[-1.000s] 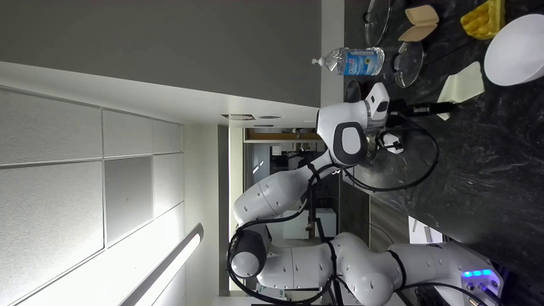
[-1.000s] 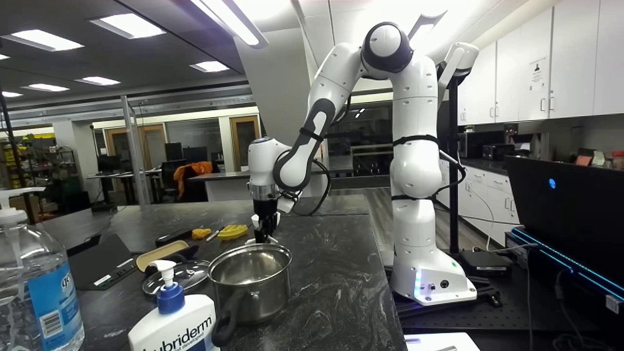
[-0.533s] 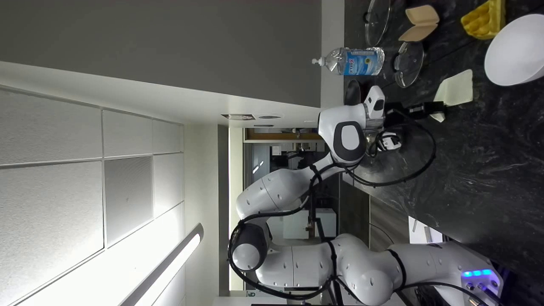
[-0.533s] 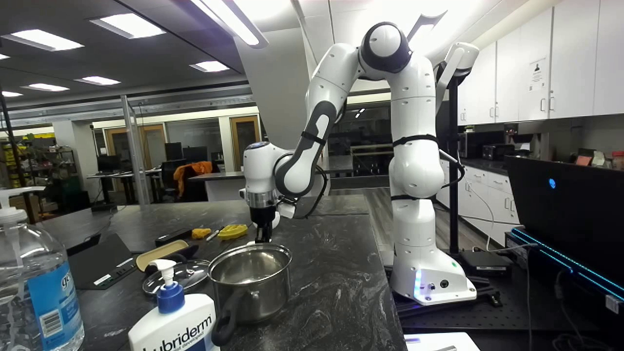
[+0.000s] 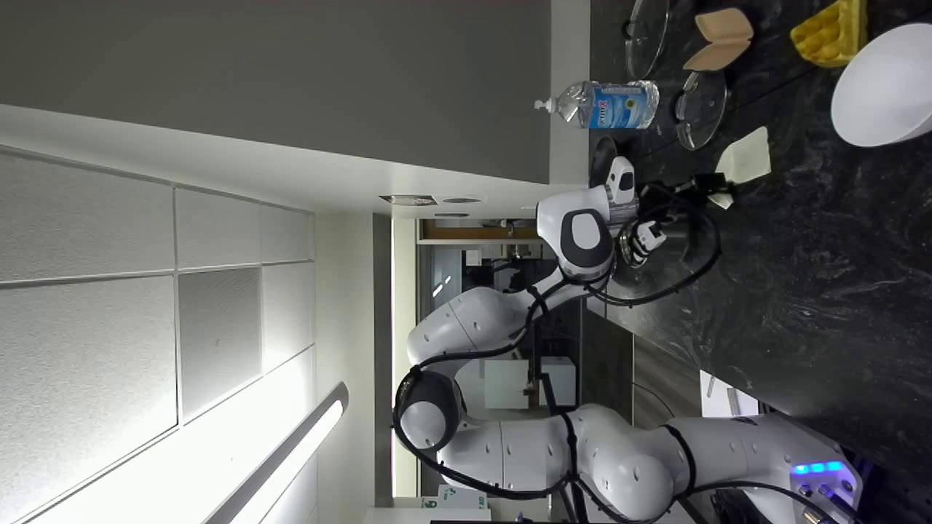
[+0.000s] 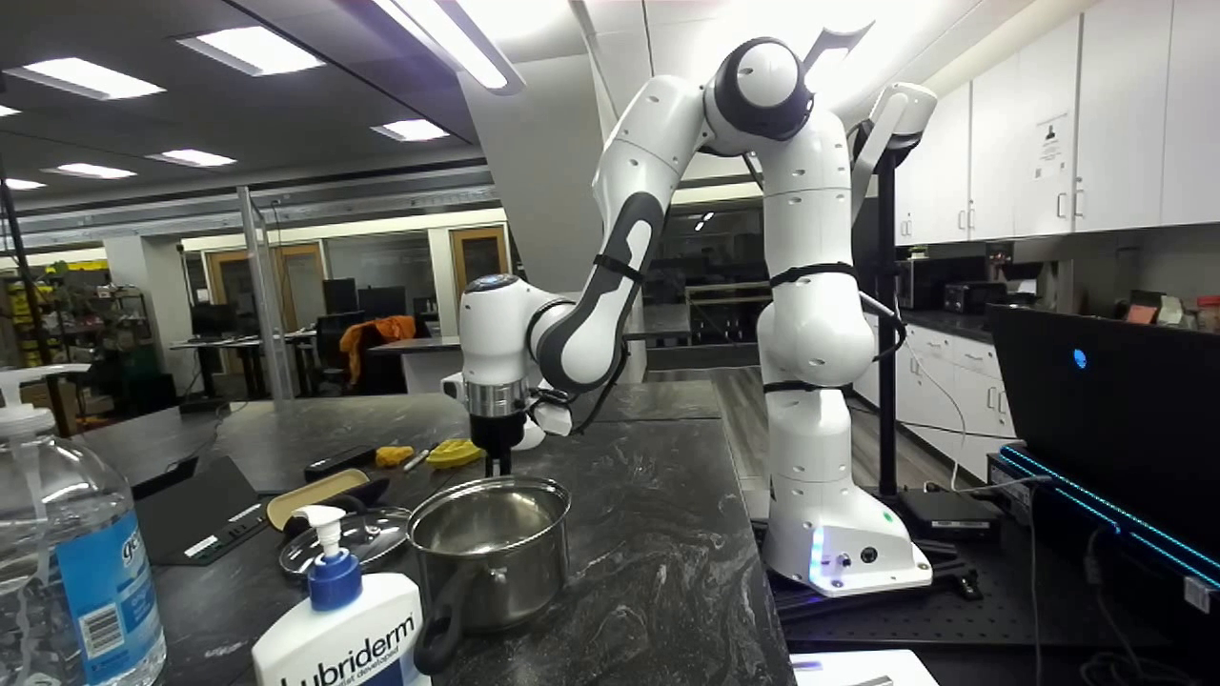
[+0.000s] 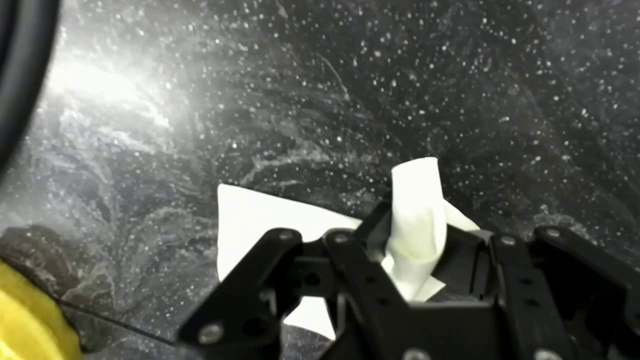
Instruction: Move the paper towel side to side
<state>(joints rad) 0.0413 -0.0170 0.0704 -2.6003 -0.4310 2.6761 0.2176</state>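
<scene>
- While the white Lubriderm pump bottle (image 6: 338, 636) stands nearest in an exterior view, low and left of the middle, a clear pump bottle (image 6: 57, 591) is cut by the frame's left edge.
- Just behind them, low in the middle, a steel pot (image 6: 510, 583) stands upright on the dark worktop (image 6: 658, 572), its black handle slanting to the lower left.
- Beyond the pot's rim the end effector (image 7: 417, 240) points down; in the wrist view its fingers grip the paper towel (image 7: 255, 215) tightly.
- A fold of it stands up between the fingers, right of the frame's centre, and the rest spreads left.
- In an exterior view, the paper towel is at the upper right, apart from and lower left of a white round bowl (image 5: 885, 84).
- Farther back, just left of the end effector, sits a yellow lumpy object (image 6: 456, 453).
- Well behind, left of centre, an orange cloth (image 6: 379, 333) hangs over a dark chair (image 6: 329, 357).
</scene>
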